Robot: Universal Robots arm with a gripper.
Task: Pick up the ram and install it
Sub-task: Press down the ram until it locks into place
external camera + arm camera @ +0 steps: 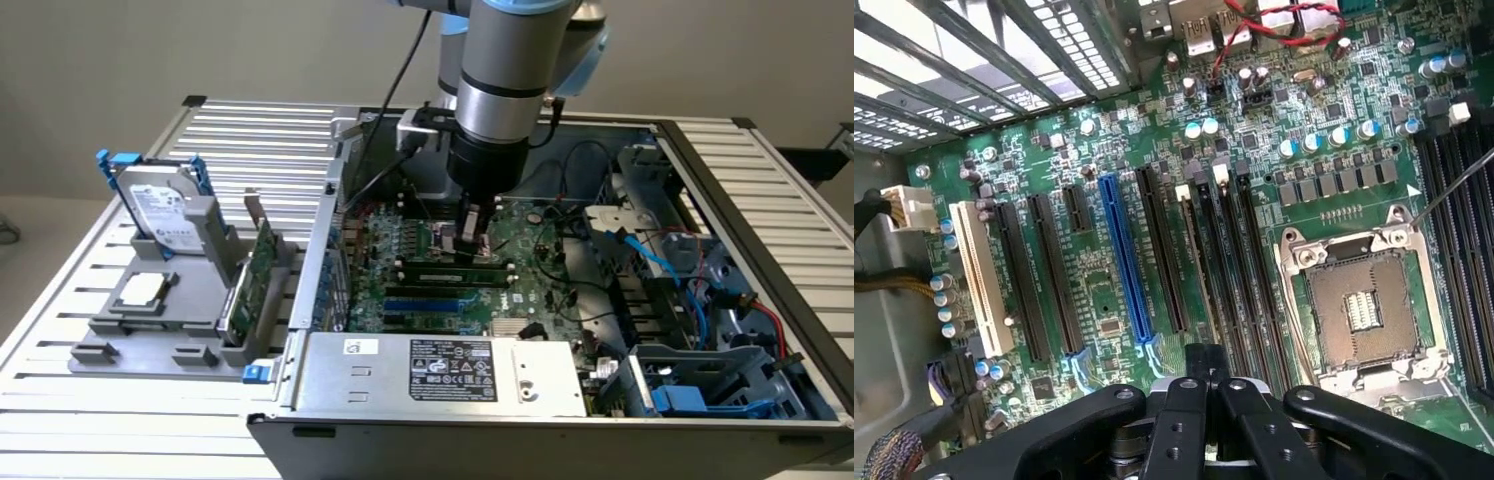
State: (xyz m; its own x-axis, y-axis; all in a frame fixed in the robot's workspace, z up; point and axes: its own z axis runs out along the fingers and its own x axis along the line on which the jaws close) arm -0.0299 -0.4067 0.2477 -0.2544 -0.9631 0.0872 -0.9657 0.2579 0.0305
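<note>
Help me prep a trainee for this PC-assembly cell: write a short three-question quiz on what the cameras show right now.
1. True or false: a cooler is mounted on the CPU socket.
2. Where is the tool?
A. Low over the motherboard, at its long black slots
B. Above the hard drive
C. Above the power supply
3. Fill in: in the wrist view, the long coloured slot with black slots on both sides is ____.

Key: 1 false, the socket is bare and open. 2 A. 3 blue.
</note>
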